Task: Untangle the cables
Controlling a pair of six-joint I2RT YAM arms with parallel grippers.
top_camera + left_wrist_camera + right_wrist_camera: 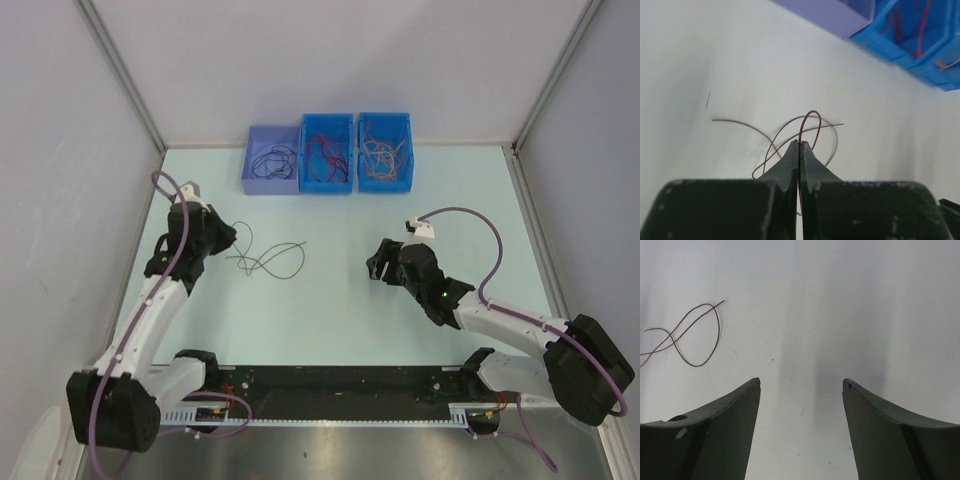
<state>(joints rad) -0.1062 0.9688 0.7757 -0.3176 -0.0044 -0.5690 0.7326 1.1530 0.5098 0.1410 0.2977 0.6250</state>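
A thin dark cable (272, 258) lies in loose loops on the table left of centre. My left gripper (231, 238) is at its left end, shut on the strand. In the left wrist view the jaws are pressed together at my left gripper (799, 145), and the brownish cable (810, 114) rises from between them in an arch, its other loops spread beyond. My right gripper (376, 263) stands open to the right of the cable, apart from it. In the right wrist view my right gripper (801, 384) holds nothing, and the cable (695, 332) lies far left.
Three bins stand in a row at the back: a purple bin (270, 176) with black cables, a blue bin (327, 180) with red cables, and a blue bin (385, 180) with orange cables. Grey walls close in both sides.
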